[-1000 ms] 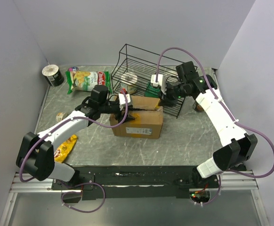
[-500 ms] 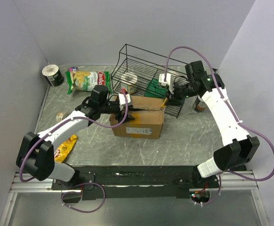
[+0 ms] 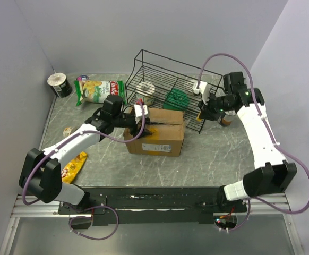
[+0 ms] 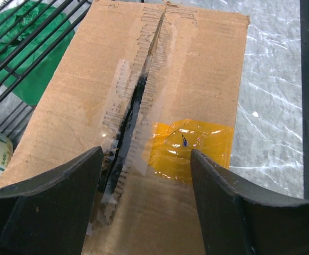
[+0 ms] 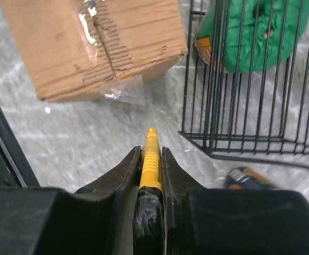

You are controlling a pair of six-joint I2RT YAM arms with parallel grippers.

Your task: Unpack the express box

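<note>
Plain pale walls (image 3: 144,26) border the left, far and right edges of the grey marbled surface (image 3: 207,159); an aluminium rail (image 3: 160,211) lines the near edge.

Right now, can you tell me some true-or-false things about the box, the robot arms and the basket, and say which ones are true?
1. The right end effector is squeezing a yellow tool. True.
2. The left end effector is shut tight on the express box. False: its fingers are spread open over the box's top.
3. The green thing is inside the black wire basket. True.
4. The chips bag is inside the basket. False: it lies on the table, left of the basket.
5. The box's flaps stand wide open. False: they lie flat, with a dark slit down the middle.
</note>
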